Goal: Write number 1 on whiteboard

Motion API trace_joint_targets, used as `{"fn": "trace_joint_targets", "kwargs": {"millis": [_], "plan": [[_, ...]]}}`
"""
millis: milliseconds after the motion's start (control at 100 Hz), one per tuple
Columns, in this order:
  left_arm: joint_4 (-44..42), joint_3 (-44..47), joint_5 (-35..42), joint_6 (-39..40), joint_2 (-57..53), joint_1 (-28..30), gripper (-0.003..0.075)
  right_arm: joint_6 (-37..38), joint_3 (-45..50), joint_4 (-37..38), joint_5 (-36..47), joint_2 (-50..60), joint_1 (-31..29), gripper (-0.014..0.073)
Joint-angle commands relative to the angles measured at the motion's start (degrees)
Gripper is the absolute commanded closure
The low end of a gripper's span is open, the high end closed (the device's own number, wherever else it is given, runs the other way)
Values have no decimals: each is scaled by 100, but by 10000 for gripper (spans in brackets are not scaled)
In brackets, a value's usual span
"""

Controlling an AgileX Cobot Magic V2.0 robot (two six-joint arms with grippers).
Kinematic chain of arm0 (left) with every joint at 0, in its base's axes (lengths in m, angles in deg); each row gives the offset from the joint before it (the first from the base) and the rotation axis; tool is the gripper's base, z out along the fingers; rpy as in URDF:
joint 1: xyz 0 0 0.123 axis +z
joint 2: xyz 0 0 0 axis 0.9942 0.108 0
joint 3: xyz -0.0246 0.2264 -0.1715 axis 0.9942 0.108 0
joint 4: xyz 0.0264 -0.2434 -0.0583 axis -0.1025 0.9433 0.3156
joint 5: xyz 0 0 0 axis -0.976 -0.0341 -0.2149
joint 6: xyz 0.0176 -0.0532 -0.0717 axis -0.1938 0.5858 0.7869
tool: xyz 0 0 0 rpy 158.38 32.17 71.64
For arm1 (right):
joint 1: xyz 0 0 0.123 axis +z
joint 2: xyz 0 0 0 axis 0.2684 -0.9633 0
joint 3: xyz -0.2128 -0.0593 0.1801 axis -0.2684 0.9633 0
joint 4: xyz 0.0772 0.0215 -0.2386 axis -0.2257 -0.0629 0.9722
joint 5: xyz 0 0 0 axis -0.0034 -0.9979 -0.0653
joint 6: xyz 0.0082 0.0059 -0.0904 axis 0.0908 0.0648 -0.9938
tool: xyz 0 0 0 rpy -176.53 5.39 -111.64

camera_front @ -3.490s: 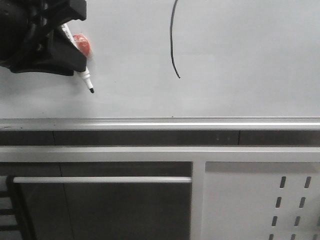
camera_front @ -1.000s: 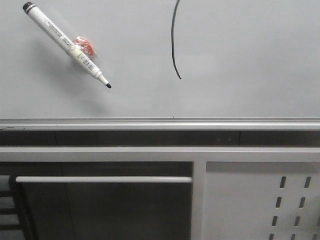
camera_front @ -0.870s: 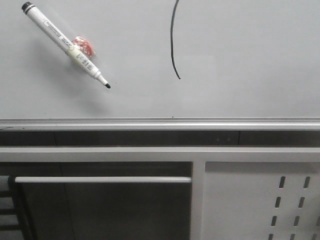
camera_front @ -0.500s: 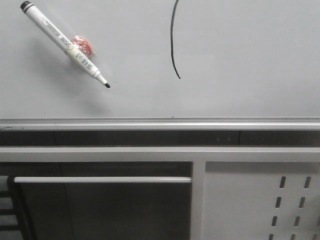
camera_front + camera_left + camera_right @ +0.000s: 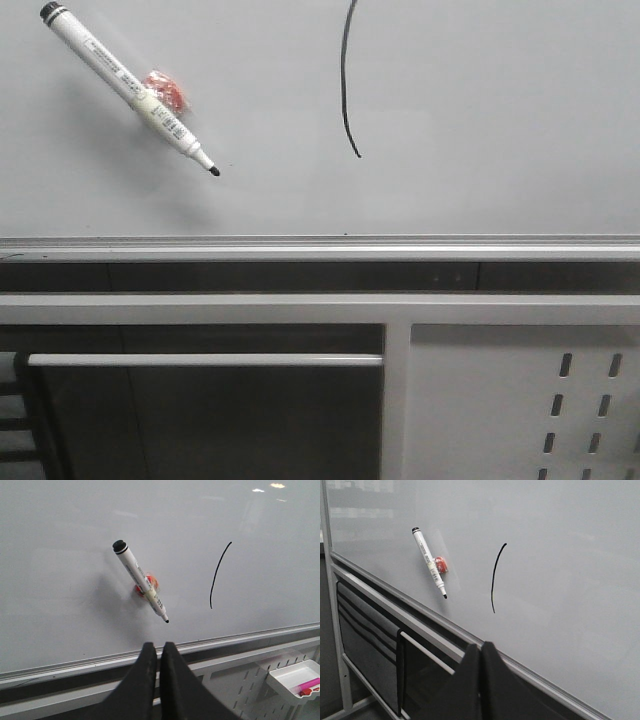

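Whiteboard [image 5: 480,120]: pale grey glossy board filling the upper part of the front view, with a silver rail [image 5: 320,248] along its lower edge.
Number 1 [image 5: 345,85]: thin black, slightly curved near-vertical stroke at about 12 o'clock in the front view, its upper end cut by the frame edge; seen whole from both wrist cameras.
Marker pen [image 5: 130,90]: white barrel, tilted, cap end toward 10 o'clock, black tip toward 4 o'clock; held on the board by a red-orange holder [image 5: 168,92] behind its middle, at 9 o'clock from the stroke and clear of it.
Left gripper [image 5: 156,650]: jaws pressed together, holding nothing, away from the board below the pen.
Right gripper [image 5: 481,650]: jaws together, empty, near the rail.
Perforated panel [image 5: 520,400]: white, slotted, at 5 o'clock below the rail.
White tray [image 5: 295,677]: holds a pink item.
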Motion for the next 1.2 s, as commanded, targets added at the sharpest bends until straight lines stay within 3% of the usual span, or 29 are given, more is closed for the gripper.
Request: {"fn": "trace_joint_targets", "kwargs": {"millis": [0, 500, 640, 780, 900, 1040, 1190], "plan": [[-115, -170, -157, -6, 50, -5, 738, 10, -126, 53, 441, 66, -12, 654], [-115, -170, -157, -6, 50, -5, 738, 10, -126, 53, 410, 66, -12, 654], [-115, -170, -157, -6, 50, -5, 738, -34, -126, 383, 380, 66, -201, 654], [-115, -170, -157, -6, 50, -5, 738, 169, 127, 235, 789, 66, -1037, 654], [-115, -170, -157, -6, 50, -5, 738, 232, 412, -123, 1169, 66, -2176, 654], [-115, -170, -157, -6, 50, -5, 738, 624, 598, -176, 1169, 66, -3453, 654], [-115, -170, -157, -6, 50, -5, 738, 801, 608, -296, 1041, 66, -4306, 654]]}}
